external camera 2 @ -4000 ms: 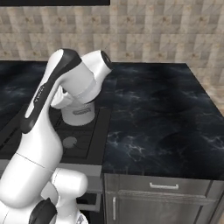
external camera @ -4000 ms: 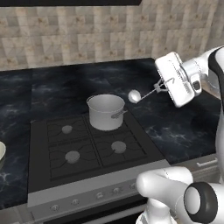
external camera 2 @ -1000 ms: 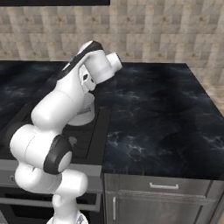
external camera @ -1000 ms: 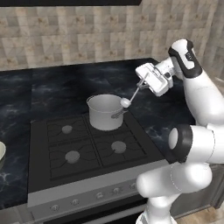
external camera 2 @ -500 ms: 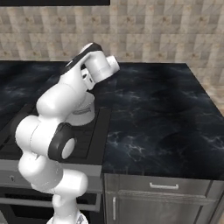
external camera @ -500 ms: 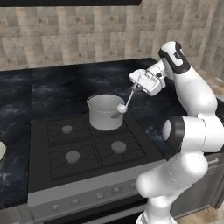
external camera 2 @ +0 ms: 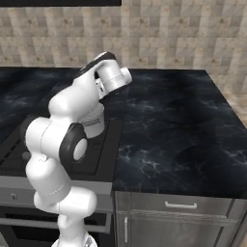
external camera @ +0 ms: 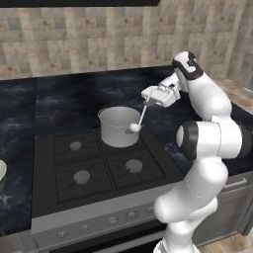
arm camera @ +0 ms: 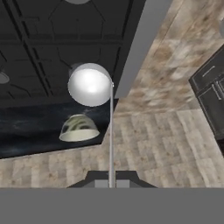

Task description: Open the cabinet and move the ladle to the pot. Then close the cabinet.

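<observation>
The gripper (external camera: 149, 98) is squeezed shut on the ladle (external camera: 139, 118) handle, mid-frame. The ladle's ball hangs by the pot (external camera: 117, 126) rim's right side, over the stove (external camera: 64, 168).

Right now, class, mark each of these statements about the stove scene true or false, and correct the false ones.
1. The fingers are shut on the ladle. True.
2. The ladle's bowl rests on the pot's floor. False: it hangs outside the pot, by its right wall.
3. The pot stands on the stove. True.
4. The cream bowl sits inside the pot. False: it sits far left, at the picture's edge.
</observation>
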Robot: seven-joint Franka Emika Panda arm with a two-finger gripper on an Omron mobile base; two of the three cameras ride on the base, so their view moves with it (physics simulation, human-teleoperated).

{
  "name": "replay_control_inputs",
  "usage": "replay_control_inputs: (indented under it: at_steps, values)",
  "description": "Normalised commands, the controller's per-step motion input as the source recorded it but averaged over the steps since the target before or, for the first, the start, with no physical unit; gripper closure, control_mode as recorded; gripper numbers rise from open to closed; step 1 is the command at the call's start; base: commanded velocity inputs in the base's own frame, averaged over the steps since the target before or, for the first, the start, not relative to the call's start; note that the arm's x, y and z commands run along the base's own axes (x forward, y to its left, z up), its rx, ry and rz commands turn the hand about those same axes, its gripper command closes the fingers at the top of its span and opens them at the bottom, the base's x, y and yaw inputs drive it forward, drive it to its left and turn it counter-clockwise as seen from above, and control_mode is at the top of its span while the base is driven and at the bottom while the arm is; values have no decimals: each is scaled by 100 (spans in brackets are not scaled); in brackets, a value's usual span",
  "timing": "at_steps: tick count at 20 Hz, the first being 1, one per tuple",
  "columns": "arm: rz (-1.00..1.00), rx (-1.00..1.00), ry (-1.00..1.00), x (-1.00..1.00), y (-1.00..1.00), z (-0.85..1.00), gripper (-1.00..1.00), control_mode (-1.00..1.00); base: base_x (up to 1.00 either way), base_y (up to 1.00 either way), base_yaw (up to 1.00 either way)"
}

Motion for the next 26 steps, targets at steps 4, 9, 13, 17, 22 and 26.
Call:
replay_control_inputs:
  at_steps: [4, 9, 13, 17, 22, 26]
  values:
    - [0, -4, 10, 38, 19, -13, 100, -100, 0, 0, 0]
    - [0, 0, 2, 7, 0, 40, 100, -100, 0, 0, 0]
    - [0, 0, 0, -1, 0, 60, 100, -100, 0, 0, 0]
    - [0, -1, 4, 21, 0, 13, 100, -100, 0, 0, 0]
    - [0, -4, 9, 35, 0, -2, 100, -100, 0, 0, 0]
    - [0, -3, 3, 31, 0, -6, 100, -100, 0, 0, 0]
